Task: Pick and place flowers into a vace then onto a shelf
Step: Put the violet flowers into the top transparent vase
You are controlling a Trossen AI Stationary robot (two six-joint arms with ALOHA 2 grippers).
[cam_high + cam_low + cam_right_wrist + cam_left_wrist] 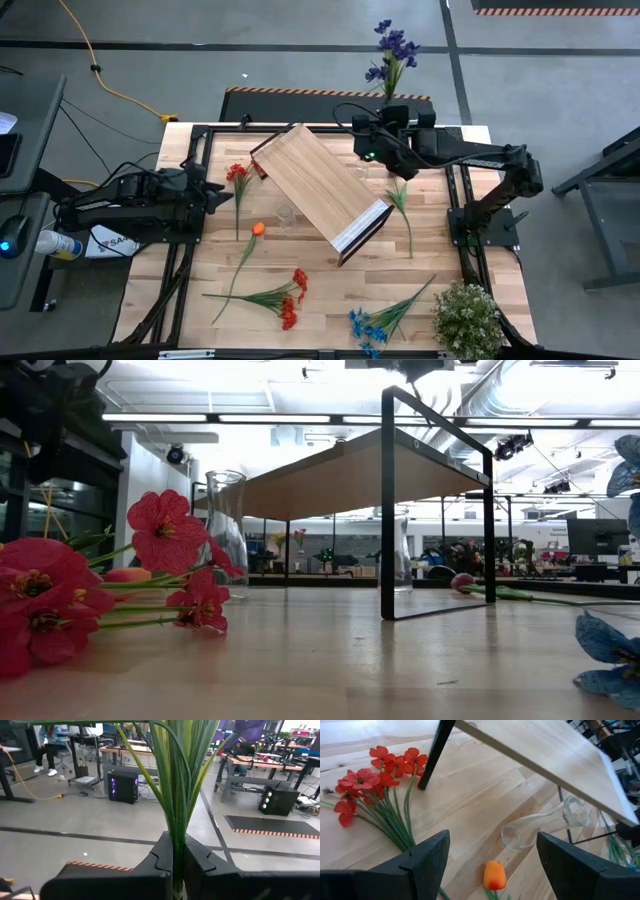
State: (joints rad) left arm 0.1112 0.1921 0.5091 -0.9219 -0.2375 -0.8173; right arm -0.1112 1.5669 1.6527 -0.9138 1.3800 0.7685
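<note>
My right gripper is raised over the table's far edge and shut on the green stems of a purple-bloomed flower bunch. The light-wood shelf stands on its dark legs at mid table. One clear glass vase stands upright at its near-left side, and a second vase shows under it. Loose on the table lie red flowers, an orange tulip, a red bunch, blue flowers and a maroon-tipped stem. My left gripper waits open at the left. My right gripper pinches the bunch's green stems and leaves between its two shut fingers. The fingers reach about level toward the table's far side and lie across the stems. The bunch is lifted clear, its blooms beyond the fingers; its lower end is hidden.
A bushy pale-green potted plant stands at the near right corner. The shelf's legs and board take up mid table. Bare wood lies between the orange tulip and the shelf's near end. A person sits at a desk in the room behind.
</note>
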